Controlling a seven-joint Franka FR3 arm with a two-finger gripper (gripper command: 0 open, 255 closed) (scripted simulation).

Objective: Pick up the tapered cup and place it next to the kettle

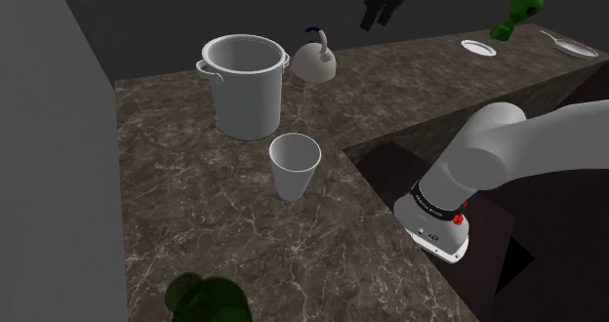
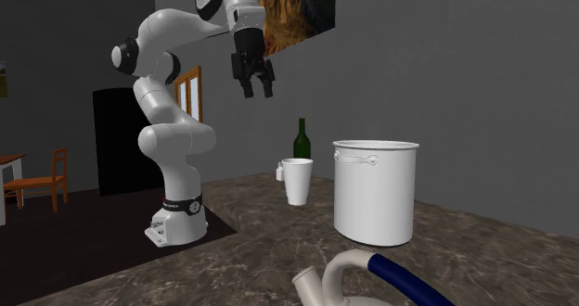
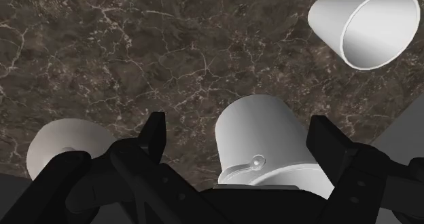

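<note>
I have the pincer [image 2: 259,93] hanging high above the counter [image 1: 195,222], its fingers spread wide with nothing between them. In the wrist view the big pot [image 1: 244,86] lies far below the open fingers. The cup [image 1: 294,166] stands upright on the counter, mouth up, near the pot and in front of it in the shoulder view. Its inside shows bare white. What I can see of the pot's inside is bare too. The kettle [image 1: 315,61] sits behind the pot, well apart from the cup.
</note>
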